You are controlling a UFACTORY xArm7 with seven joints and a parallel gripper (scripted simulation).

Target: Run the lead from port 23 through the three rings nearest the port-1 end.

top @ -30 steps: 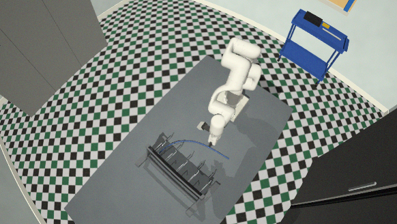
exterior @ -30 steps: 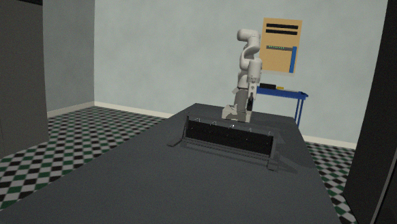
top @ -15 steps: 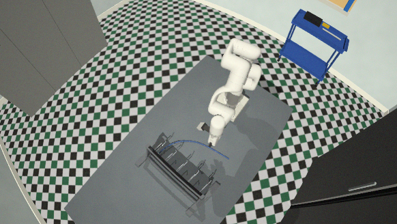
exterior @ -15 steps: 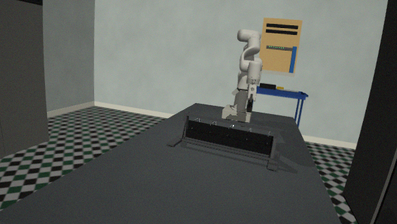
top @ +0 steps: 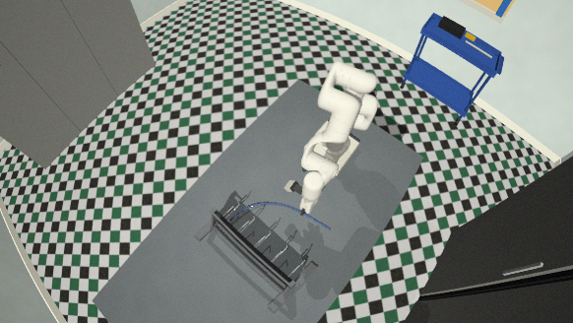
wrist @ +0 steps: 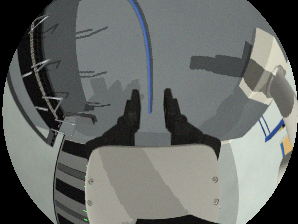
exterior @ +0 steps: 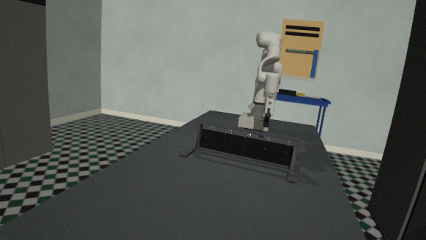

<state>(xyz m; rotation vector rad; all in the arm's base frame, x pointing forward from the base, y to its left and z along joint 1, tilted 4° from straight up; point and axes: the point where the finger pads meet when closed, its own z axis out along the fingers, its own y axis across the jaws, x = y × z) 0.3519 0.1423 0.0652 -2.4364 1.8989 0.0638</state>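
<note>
The blue cord [top: 268,203] [wrist: 148,60] curves from the rack [top: 253,250] [exterior: 245,147] over the table [top: 167,246] [exterior: 205,205] — it looks light and bendy, so best pinched near its loose end. The gripper [top: 302,212] [exterior: 267,119] [wrist: 151,97] is part-way open, holding nothing.

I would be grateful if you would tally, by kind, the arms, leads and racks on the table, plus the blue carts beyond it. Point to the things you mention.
Arm [top: 340,108] [exterior: 271,82] [wrist: 286,86]: 1
Lead [top: 268,203] [wrist: 150,75]: 1
Rack [top: 253,249] [exterior: 245,148] [wrist: 29,70]: 1
Blue cart [top: 438,86] [exterior: 304,99] [wrist: 274,132]: 1
Total: 4
</note>
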